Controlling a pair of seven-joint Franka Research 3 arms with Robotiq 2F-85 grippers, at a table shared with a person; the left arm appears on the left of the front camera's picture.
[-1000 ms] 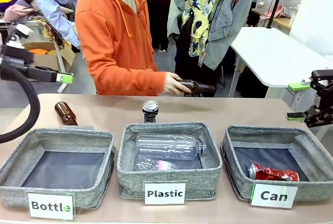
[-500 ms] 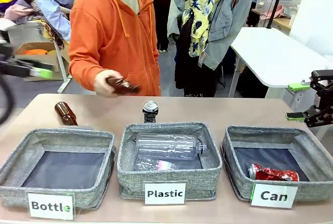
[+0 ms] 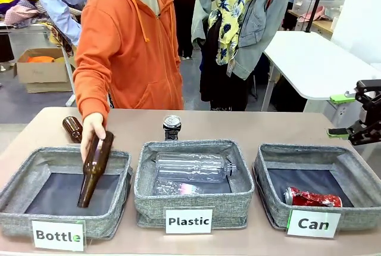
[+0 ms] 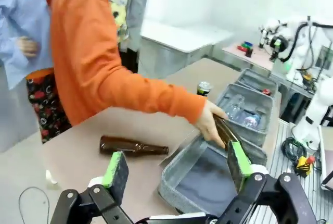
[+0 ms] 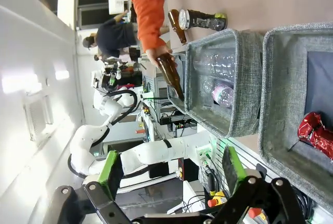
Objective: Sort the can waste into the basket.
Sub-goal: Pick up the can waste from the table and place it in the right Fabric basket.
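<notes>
The black can (image 3: 172,127) stands upright on the bench (image 3: 238,126), just behind the Plastic basket (image 3: 190,146). It looks easy to topple: an off-centre pinch could knock it over and set it rolling. A finger could also snag that basket's fabric rim, or a weak hold could drop the can in there. A person's hand (image 3: 92,132) holds a brown bottle (image 3: 95,169) neck-down over the Bottle basket (image 3: 15,220), so an arm reaching from the left could meet it. The left end effector (image 4: 177,162) and the right end effector (image 3: 338,115) both hang with fingers spread wide, holding nothing.

Counted: 3 grey baskets in a row, the third being the Can basket (image 3: 315,149). 2 cans: the black one, and the red can (image 3: 312,197), crushed, lying inside the Can basket. 2 brown bottles: the held one and a second bottle (image 3: 72,128) lying on the bench behind the Bottle basket. 2 clear plastic bottles (image 3: 193,166) in the Plastic basket, the lower crumpled.
</notes>
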